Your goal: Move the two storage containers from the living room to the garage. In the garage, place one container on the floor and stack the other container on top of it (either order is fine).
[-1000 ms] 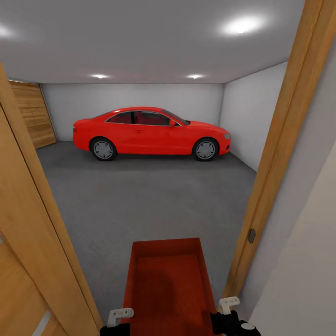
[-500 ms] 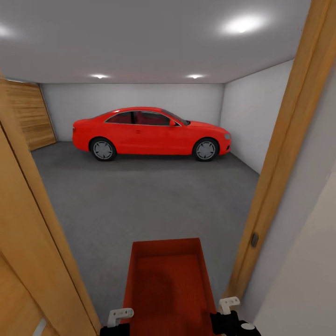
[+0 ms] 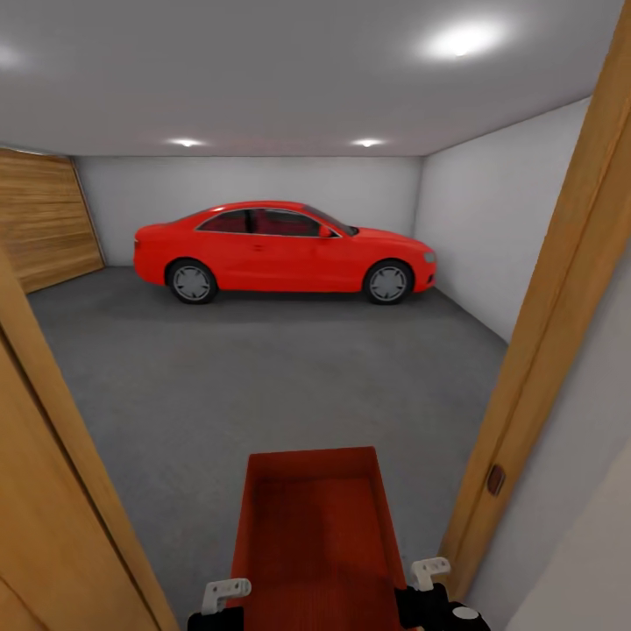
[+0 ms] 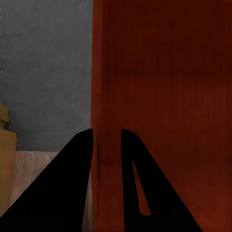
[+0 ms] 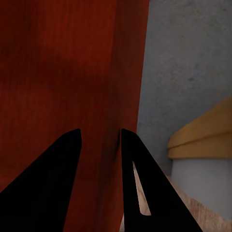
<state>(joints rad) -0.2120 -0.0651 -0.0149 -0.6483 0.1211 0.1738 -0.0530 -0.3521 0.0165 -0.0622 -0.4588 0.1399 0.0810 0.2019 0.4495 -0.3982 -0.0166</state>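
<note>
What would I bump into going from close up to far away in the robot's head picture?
Storage container held between the left gripper and right gripper → grey floor → red car → white back wall.

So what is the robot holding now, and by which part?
One container, held by both grippers: the left gripper clamps its left side wall, the right gripper its right side wall, a finger on each face of the wall.
</note>
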